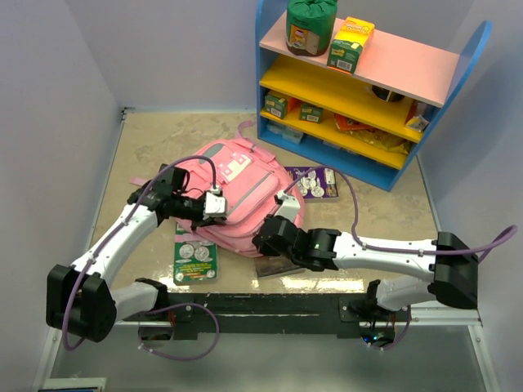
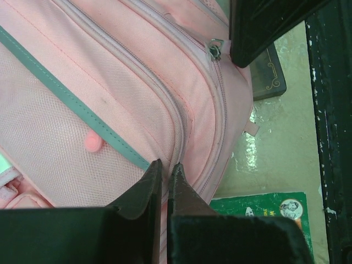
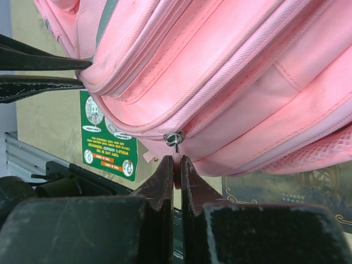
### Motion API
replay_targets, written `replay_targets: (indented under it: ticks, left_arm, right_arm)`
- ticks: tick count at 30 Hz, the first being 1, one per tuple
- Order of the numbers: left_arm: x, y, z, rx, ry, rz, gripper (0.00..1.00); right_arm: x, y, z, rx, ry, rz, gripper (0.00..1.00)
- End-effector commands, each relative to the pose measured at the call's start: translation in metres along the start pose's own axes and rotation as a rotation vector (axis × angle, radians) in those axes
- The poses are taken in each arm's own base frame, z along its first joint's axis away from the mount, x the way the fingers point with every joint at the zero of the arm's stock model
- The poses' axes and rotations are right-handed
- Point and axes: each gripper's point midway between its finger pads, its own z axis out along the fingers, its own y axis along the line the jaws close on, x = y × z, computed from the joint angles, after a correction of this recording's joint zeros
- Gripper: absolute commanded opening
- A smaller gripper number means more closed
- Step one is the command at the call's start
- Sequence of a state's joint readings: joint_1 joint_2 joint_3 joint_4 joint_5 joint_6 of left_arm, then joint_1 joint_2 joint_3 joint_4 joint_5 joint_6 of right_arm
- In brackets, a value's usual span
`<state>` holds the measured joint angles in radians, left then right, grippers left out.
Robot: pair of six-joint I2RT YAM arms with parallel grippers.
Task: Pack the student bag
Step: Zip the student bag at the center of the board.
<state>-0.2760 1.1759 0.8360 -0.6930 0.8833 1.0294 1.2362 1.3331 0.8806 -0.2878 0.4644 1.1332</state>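
Bright, even overhead light; a soft shadow edges the student bag [image 1: 265, 175] toward 6 o'clock. Glare streaks the tabletop [image 2: 250, 146] at 3 o'clock in the left wrist view; both wrist views soften near 6 o'clock.

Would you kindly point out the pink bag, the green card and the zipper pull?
Pink bag [image 1: 241, 208], top view, front panel.
Green card [image 1: 196, 260], top view, its middle.
Zipper pull [image 3: 175, 139], right wrist view, metal slider end.
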Motion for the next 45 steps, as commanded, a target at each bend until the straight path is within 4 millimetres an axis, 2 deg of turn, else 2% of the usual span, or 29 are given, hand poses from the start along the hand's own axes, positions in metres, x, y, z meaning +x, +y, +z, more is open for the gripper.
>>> replay_targets:
  ticks: [1, 7, 13, 20, 24, 26, 27, 29, 31, 32, 33, 34, 35, 36, 37, 38, 39, 40, 41, 43, 45]
  left_arm:
    - [0.025, 0.014, -0.022, -0.079, 0.143, 0.006, 0.0]
    - [0.023, 0.01, -0.029, -0.084, 0.148, 0.005, 0.0]
    - [0.028, 0.013, -0.055, -0.128, 0.195, -0.009, 0.0]
    - [0.041, 0.035, -0.104, -0.228, 0.251, -0.058, 0.0]
    - [0.055, 0.049, -0.139, -0.316, 0.275, -0.119, 0.0]
    - [0.05, 0.048, -0.144, -0.306, 0.253, -0.146, 0.0]
    - [0.047, 0.047, -0.143, -0.295, 0.241, -0.154, 0.0]
    - [0.026, 0.046, -0.143, -0.286, 0.172, -0.143, 0.02]
    - [-0.002, 0.04, -0.137, -0.269, 0.103, -0.136, 0.28]
    - [-0.015, 0.044, -0.135, -0.29, 0.074, -0.162, 0.37]
    - [-0.033, 0.04, -0.12, -0.252, 0.047, -0.134, 0.46]
    - [-0.042, 0.034, -0.112, -0.249, 0.03, -0.123, 0.51]
    - [-0.065, 0.038, -0.095, -0.251, -0.027, -0.115, 0.55]
    - [-0.073, 0.04, -0.086, -0.264, -0.051, -0.118, 0.57]
    - [-0.067, 0.038, -0.075, -0.281, -0.04, -0.143, 0.59]
    - [-0.085, 0.043, -0.061, -0.289, -0.087, -0.13, 0.59]
    - [-0.087, 0.047, -0.054, -0.302, -0.095, -0.14, 0.59]
    - [-0.079, 0.05, -0.044, -0.309, -0.086, -0.176, 0.59]
    - [-0.088, 0.056, -0.037, -0.316, -0.126, -0.192, 0.59]
    - [-0.084, 0.065, -0.025, -0.319, -0.129, -0.24, 0.59]
    - [-0.09, 0.066, -0.012, -0.298, -0.141, -0.248, 0.61]
  right_arm:
    - [-0.01, -0.055, -0.015, 0.163, -0.021, -0.078, 0.0]
    - [-0.032, -0.085, -0.016, 0.246, -0.06, -0.112, 0.0]
    - [-0.061, -0.102, -0.007, 0.328, -0.126, -0.155, 0.0]
    - [-0.091, -0.097, 0.007, 0.363, -0.202, -0.203, 0.0]
    - [-0.095, -0.094, 0.02, 0.37, -0.205, -0.239, 0.0]
    - [-0.093, -0.087, 0.028, 0.344, -0.194, -0.248, 0.0]
    - [-0.092, -0.083, 0.03, 0.327, -0.189, -0.245, 0.0]
    - [-0.089, -0.074, 0.036, 0.282, -0.172, -0.244, 0.0]
    - [-0.088, -0.07, 0.039, 0.259, -0.175, -0.243, 0.0]
    - [-0.088, -0.068, 0.039, 0.25, -0.175, -0.241, 0.0]
    - [-0.086, -0.066, 0.039, 0.236, -0.165, -0.236, 0.0]
    - [-0.085, -0.065, 0.039, 0.225, -0.165, -0.237, 0.0]
    - [-0.087, -0.063, 0.037, 0.215, -0.172, -0.231, 0.0]
    - [-0.087, -0.063, 0.037, 0.209, -0.171, -0.23, 0.0]
    - [-0.088, -0.063, 0.037, 0.207, -0.177, -0.231, 0.0]
    - [-0.089, -0.061, 0.036, 0.201, -0.181, -0.228, 0.0]
    - [-0.09, -0.06, 0.036, 0.201, -0.183, -0.227, 0.0]
    - [-0.09, -0.058, 0.036, 0.194, -0.184, -0.225, 0.0]
    - [-0.091, -0.057, 0.036, 0.192, -0.186, -0.224, 0.0]
    - [-0.092, -0.055, 0.036, 0.185, -0.186, -0.218, 0.0]
    - [-0.09, -0.054, 0.037, 0.181, -0.183, -0.215, 0.0]
